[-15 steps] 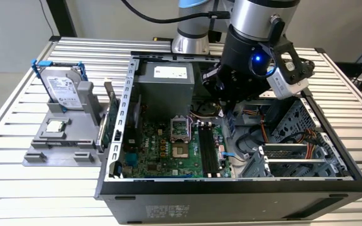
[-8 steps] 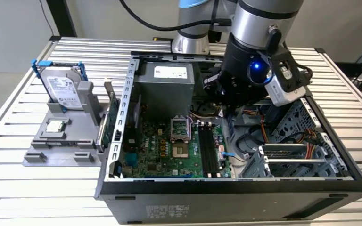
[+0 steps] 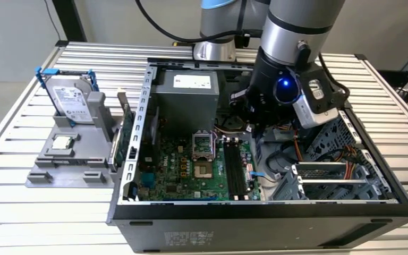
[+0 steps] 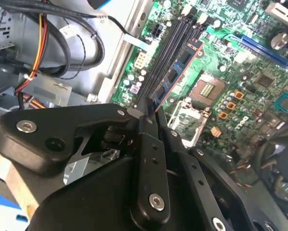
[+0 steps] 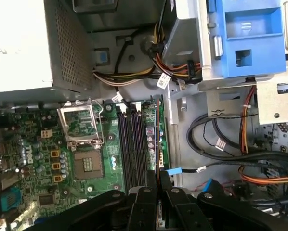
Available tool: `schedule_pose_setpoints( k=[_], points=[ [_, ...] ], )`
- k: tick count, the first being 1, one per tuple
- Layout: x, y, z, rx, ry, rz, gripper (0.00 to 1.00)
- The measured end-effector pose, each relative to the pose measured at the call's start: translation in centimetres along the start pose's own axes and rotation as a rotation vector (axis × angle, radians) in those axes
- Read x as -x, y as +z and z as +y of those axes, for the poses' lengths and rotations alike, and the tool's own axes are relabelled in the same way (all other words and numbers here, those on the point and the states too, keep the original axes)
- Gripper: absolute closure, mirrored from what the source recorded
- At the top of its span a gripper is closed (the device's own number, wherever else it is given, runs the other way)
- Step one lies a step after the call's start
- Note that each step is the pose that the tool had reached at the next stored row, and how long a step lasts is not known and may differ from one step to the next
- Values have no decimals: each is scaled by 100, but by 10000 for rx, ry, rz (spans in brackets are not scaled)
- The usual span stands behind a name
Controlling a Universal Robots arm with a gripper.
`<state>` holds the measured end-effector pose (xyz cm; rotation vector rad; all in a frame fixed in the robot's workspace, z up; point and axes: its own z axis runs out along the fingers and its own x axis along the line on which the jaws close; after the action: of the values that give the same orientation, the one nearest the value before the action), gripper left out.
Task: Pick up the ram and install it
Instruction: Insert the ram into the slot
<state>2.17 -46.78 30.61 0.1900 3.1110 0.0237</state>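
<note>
The pincer is clenched on one end of the ram, which stands on edge over the long black slots of the motherboard. The arm reaches steeply down into the open case on the worktop, toward the exterior view's right. A white label tops the grey power supply.

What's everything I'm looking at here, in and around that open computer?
table: one, slatted metal, under everything.
case: one, black, open, on the table.
motherboard: one, green, inside the case.
power supply: one, grey, inside the case.
cables: several, black, orange, yellow, inside the case.
ram: one, dark, held over the motherboard.
stand: one, grey, exterior view's left of the case.
hard drive: one, silver in blue frame, upright on the stand.
gripper: one, black, shut on the ram.
arm: one, silver.
</note>
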Motion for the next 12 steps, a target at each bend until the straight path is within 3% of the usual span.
schedule_pose_setpoints(
  k=[3, 5, 7, 9, 12],
  points=[
    [9, 20, 1, -144, -77, -20, 100],
    [11, 30, 1, -208, -139, -67, 100],
    [12, 45, 1, -249, -157, -146, 100],
    [10, 52, 1, -270, -159, -294, 100],
    [10, 52, 0, -277, -159, -303, 100]
  ],
)
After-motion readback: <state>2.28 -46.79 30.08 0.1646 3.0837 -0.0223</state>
